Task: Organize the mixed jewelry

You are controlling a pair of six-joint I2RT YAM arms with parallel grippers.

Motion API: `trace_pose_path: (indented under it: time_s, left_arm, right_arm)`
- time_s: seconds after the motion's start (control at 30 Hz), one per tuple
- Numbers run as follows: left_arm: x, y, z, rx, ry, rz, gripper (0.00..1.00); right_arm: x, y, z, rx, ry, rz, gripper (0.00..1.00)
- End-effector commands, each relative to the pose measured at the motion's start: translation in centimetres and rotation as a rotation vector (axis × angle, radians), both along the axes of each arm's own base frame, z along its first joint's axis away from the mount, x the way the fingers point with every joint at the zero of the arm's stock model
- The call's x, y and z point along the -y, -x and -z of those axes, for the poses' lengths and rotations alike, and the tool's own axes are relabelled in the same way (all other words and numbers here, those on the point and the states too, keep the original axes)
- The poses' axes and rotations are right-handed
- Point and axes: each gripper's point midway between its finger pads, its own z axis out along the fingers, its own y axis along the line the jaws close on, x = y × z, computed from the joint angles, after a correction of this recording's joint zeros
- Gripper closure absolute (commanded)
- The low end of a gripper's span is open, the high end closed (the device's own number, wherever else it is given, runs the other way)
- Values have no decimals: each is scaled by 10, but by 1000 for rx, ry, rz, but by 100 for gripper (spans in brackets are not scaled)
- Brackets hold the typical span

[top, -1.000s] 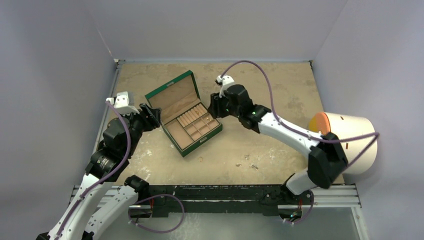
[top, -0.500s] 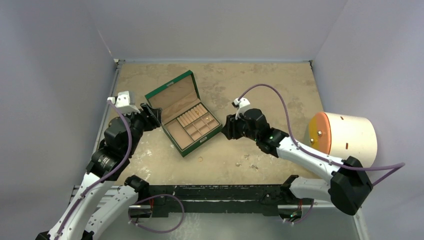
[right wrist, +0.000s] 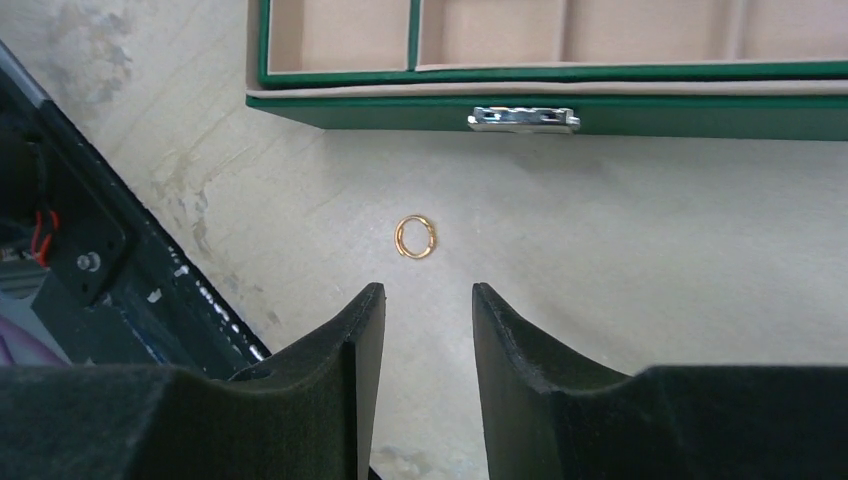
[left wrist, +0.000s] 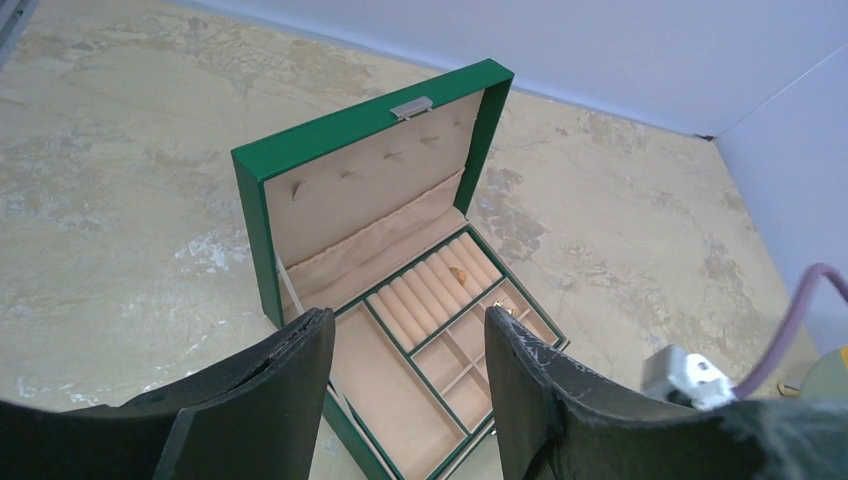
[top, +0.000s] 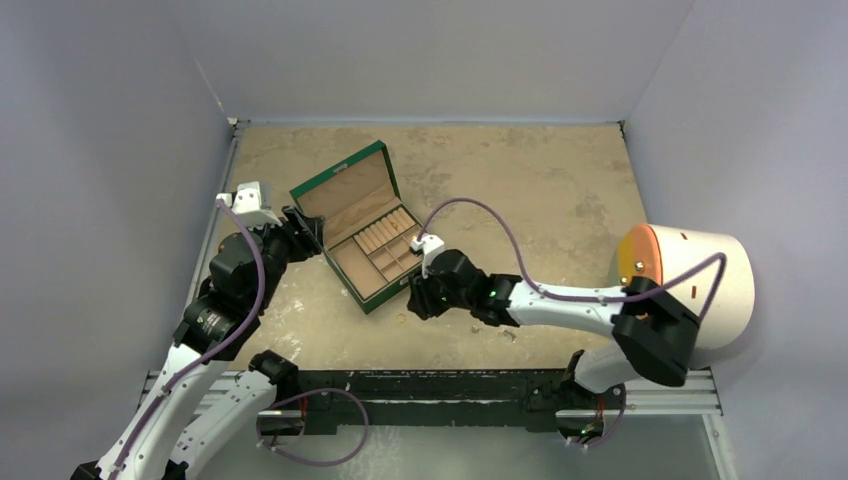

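The green box [top: 365,225] stands open, its tan tray showing. A gold piece [left wrist: 457,272] lies on the ring rolls and another [left wrist: 505,312] in a small compartment. A gold ring [right wrist: 414,237] lies on the table just in front of the box's clasp [right wrist: 523,119]; it also shows in the top view [top: 403,319]. Two more tiny pieces [top: 477,330] [top: 508,335] lie to its right. My right gripper [right wrist: 428,290] is open and empty, low over the table, just short of the ring. My left gripper [left wrist: 405,325] is open and empty at the box's left side.
A white cylinder with an orange face [top: 690,280] sits at the right edge. A black rail [top: 440,385] runs along the near edge, close to the ring. Grey walls enclose the table on three sides.
My right arm has swung from behind and right of the box round to its near side and come down over the gold ring. The left arm has not moved.
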Motion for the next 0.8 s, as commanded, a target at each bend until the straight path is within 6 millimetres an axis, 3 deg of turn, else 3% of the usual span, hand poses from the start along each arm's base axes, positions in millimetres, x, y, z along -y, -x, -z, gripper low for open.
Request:
trace_pose_path:
  time_s: [0.0, 0.23, 0.77]
  left_arm:
    - [1, -2, -5, 22, -4, 11, 44]
    - [2, -1, -5, 25, -1, 15, 44]
    - [2, -1, -5, 24, -2, 15, 44]
  right_arm:
    - [-34, -8, -10, 42, -22, 6, 61]
    - [-49, -9, 5, 58, 30, -20, 66]
    - [-53, 0, 39, 32, 122, -64, 71]
